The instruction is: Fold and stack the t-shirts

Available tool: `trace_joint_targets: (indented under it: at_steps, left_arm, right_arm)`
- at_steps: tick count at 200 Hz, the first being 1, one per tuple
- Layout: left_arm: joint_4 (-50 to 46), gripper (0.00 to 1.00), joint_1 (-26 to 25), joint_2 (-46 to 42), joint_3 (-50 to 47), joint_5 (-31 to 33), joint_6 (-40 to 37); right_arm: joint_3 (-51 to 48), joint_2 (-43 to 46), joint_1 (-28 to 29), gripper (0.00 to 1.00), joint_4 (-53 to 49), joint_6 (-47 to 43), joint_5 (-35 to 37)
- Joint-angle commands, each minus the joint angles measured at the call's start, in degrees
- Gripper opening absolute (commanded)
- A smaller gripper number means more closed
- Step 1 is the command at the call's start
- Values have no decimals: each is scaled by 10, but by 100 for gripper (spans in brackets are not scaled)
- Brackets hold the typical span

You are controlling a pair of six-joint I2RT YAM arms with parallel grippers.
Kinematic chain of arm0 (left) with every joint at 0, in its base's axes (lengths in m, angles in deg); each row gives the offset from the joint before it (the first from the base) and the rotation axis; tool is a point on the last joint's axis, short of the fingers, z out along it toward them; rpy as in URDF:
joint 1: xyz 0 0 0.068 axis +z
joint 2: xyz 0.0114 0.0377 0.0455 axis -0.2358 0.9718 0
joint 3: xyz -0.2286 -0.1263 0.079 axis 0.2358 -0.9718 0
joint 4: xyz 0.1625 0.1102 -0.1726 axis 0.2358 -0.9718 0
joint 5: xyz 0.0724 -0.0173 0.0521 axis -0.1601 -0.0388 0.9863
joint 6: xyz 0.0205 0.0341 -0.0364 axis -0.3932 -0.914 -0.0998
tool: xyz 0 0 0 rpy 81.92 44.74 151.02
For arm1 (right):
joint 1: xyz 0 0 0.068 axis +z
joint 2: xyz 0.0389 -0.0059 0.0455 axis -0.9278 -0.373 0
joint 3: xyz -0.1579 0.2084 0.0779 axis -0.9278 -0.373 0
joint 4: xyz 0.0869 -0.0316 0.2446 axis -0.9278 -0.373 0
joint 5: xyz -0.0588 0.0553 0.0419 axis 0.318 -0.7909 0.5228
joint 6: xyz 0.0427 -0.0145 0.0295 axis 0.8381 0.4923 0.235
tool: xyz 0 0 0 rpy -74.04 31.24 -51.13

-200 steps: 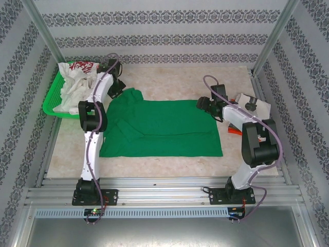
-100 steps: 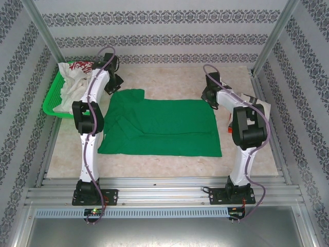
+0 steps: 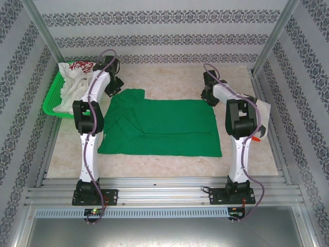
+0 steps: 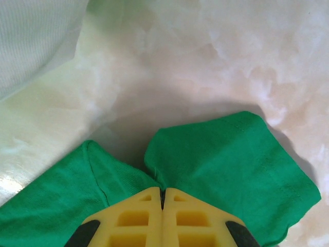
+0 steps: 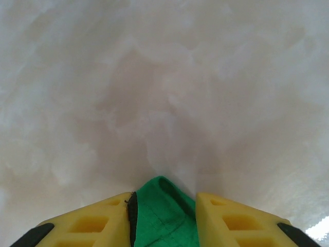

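A bright green t-shirt lies spread across the middle of the table. My left gripper is at its far left corner. In the left wrist view that gripper is shut, with a pinch of the green t-shirt caught between its yellow fingertips. My right gripper is at the shirt's far right corner, and its jaws are still part open around a folded corner of the green t-shirt, which fills the gap between them. White t-shirts, one with red print, lie heaped at the far left.
The white shirts rest in a green mesh basket at the far left edge. A white object and something orange lie by the right arm. White cloth hangs close to the left gripper. Bare marble lies behind the shirt.
The right arm has swung in to the shirt's far right corner and its jaws have narrowed around the cloth. The left arm shifted back a little, still holding its corner.
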Motion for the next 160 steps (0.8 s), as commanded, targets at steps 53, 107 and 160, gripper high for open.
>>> trace_joint_targets:
  at_steps: [53, 107, 160]
  left_arm:
    - [19, 0, 5, 3, -17, -12, -9]
    - [25, 0, 5, 2, -28, -18, -10]
    - [25, 0, 5, 1, -28, -18, -10]
  right_arm:
    - [83, -52, -8, 33, -55, -8, -11]
    - [121, -84, -10, 31, -88, -11, -17]
    - [124, -79, -6, 30, -127, -27, -20]
